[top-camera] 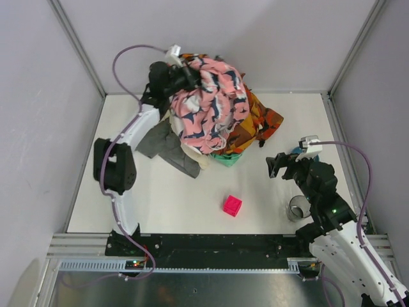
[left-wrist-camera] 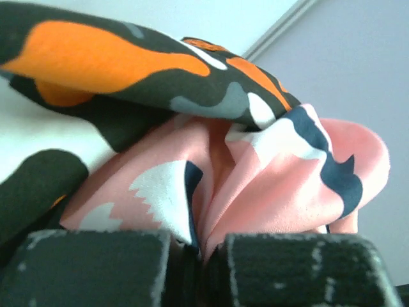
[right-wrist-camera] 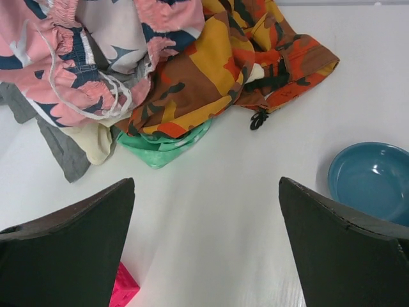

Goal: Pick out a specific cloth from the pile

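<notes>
The grey cloth (top-camera: 163, 144) lies flat on the table at the left foot of the pile (top-camera: 252, 125); its edge also shows in the right wrist view (right-wrist-camera: 61, 150). My left gripper (top-camera: 185, 77) is at the pile's top back, shut on the pink cloth with navy-and-white print (top-camera: 208, 105), which it holds bunched up over the heap. In the left wrist view the jaws (left-wrist-camera: 198, 246) pinch a fold of that pink cloth (left-wrist-camera: 275, 192) under an orange-and-dark patterned fabric (left-wrist-camera: 128, 64). My right gripper (top-camera: 281, 165) is open and empty over bare table right of the pile (right-wrist-camera: 206, 185).
A cream cloth (right-wrist-camera: 96, 141) and a mint green one (right-wrist-camera: 166, 144) stick out under the pile's near side. A pink cube (top-camera: 232, 205) sits in front. A blue bowl (right-wrist-camera: 374, 179) and a metal cup (top-camera: 298, 208) stand at the right, by my right arm.
</notes>
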`<state>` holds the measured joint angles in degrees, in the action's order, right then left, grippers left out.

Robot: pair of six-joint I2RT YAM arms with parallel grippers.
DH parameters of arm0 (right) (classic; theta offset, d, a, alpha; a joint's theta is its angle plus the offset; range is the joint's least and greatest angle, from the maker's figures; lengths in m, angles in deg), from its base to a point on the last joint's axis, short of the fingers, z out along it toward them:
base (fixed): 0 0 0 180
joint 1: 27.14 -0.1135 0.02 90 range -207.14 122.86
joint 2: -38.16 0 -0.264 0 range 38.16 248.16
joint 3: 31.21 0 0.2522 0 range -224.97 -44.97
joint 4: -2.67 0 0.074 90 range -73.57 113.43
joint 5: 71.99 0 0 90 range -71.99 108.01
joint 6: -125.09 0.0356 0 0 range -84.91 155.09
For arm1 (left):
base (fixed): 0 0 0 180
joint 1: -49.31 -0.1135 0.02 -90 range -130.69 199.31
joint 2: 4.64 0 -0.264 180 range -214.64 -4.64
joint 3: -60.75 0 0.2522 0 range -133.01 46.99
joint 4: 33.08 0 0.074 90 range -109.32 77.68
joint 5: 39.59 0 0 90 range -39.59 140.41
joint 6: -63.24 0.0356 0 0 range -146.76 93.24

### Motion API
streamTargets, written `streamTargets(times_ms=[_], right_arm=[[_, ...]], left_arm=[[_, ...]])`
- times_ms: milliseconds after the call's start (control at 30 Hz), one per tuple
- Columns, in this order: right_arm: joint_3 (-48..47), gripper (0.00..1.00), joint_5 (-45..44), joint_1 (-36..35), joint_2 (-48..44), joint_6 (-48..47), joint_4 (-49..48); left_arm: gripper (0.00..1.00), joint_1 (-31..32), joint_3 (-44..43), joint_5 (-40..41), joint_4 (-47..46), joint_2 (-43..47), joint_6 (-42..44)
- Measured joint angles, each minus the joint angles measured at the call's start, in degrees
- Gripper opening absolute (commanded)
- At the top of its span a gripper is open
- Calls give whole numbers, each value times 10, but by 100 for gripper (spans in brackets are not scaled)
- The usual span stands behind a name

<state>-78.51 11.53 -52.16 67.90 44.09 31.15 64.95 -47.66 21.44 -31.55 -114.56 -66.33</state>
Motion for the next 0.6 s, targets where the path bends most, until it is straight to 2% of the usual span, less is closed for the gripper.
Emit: streamTargets(times_ms=[133, 300, 400, 467, 533, 567, 600], right_arm=[[0, 99, -11, 0, -2, 2, 1], [0, 99, -18, 0, -2, 4, 6], [0, 99, -20, 0, -1, 4, 8], [0, 99, -21, 0, 1, 4, 8], [0, 99, -21, 0, 5, 4, 8], [0, 99, -21, 0, 8, 4, 9], [0, 99, -21, 0, 11, 4, 8]], left_arm=[[1, 52, -119, 5, 0, -92, 2], [1, 95, -303, 34, 73, -291, 4], [3, 106, -346, 47, 107, -377, -8], [23, 110, -346, 50, 120, -410, -18], [55, 111, -345, 50, 123, -416, -21], [75, 110, -344, 49, 125, -412, -21], [87, 110, -342, 48, 128, -404, -16]])
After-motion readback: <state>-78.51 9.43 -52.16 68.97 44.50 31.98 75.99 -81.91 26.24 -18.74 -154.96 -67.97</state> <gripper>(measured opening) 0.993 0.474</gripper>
